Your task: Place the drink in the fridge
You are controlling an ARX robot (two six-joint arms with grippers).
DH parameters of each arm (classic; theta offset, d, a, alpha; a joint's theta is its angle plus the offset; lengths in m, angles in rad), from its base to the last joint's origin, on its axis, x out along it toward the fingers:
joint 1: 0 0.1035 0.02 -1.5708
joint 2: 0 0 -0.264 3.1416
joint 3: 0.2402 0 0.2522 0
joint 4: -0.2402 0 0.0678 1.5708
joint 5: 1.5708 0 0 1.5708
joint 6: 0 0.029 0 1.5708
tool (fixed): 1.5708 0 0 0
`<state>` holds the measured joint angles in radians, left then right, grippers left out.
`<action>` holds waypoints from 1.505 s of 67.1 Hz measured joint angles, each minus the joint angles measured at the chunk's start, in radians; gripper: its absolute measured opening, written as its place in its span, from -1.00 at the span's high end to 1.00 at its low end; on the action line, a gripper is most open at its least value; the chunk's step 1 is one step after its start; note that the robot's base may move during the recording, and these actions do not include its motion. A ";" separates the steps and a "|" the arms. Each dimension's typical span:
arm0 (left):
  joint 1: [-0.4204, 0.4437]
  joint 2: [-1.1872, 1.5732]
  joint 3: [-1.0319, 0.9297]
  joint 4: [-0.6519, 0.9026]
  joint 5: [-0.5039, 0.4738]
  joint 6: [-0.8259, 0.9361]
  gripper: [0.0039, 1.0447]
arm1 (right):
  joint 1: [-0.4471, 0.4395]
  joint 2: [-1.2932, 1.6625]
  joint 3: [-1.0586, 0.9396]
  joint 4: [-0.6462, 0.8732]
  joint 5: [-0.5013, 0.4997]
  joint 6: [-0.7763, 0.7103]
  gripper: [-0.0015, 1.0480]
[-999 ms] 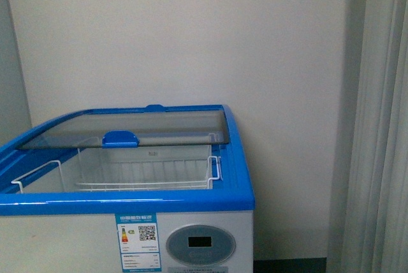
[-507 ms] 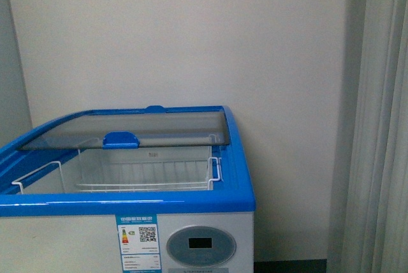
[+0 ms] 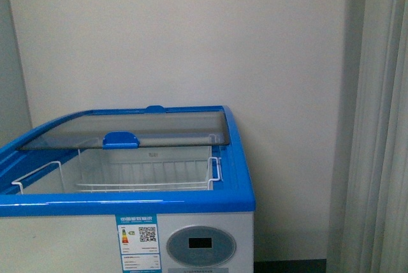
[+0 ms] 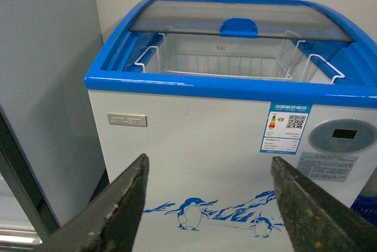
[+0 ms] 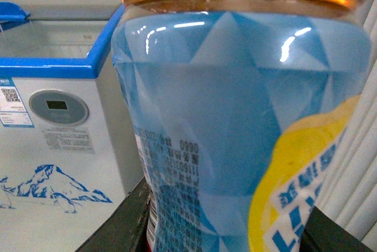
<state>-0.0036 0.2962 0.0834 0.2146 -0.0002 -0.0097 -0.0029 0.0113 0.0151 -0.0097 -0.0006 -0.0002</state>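
The fridge (image 3: 210, 203) is a white chest freezer with a blue rim, a curved glass top slid back, and a round grey display. A white wire basket (image 3: 146, 171) hangs inside the opening. In the left wrist view the fridge (image 4: 200, 140) stands ahead with its penguin graphic, and my left gripper (image 4: 209, 205) is open and empty before its front panel. My right gripper (image 5: 227, 228) is shut on the drink (image 5: 235, 116), whose light-blue label and amber liquid fill the right wrist view. The fridge (image 5: 59, 122) shows beside the drink there. Neither arm shows in the front view.
A plain white wall rises behind the fridge. A pale curtain (image 3: 376, 132) hangs at the right. A tall grey cabinet (image 4: 47, 87) stands close beside the fridge in the left wrist view.
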 joint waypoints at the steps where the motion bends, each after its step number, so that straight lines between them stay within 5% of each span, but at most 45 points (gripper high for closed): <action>1: 0.000 0.000 0.000 0.000 0.000 0.000 -0.48 | 0.000 0.000 0.000 0.000 0.000 0.000 0.24; 11: 0.000 0.000 0.000 0.000 0.000 0.001 -0.88 | 0.000 -0.001 -0.001 0.005 0.002 0.000 0.24; 37: 0.000 0.000 0.000 0.000 0.000 0.002 -0.85 | 0.003 0.127 0.009 0.208 -0.010 -0.037 0.24; 53: 0.000 0.000 0.000 0.000 0.000 0.002 -0.85 | 0.089 0.434 0.100 0.455 0.074 -0.092 0.24; 72: 0.000 -0.051 -0.023 -0.027 0.000 0.005 -0.06 | 0.192 0.821 0.274 0.700 0.139 -0.153 0.24; 94: 0.000 -0.168 -0.066 -0.108 0.000 0.005 0.96 | 0.264 1.189 0.548 0.744 0.177 -0.223 0.24; 101: 0.000 -0.264 -0.069 -0.204 0.000 0.006 0.96 | 0.285 1.277 0.639 0.743 0.188 -0.246 0.24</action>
<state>-0.0036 0.0319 0.0147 0.0105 0.0002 -0.0040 0.2825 1.2881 0.6537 0.7338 0.1871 -0.2459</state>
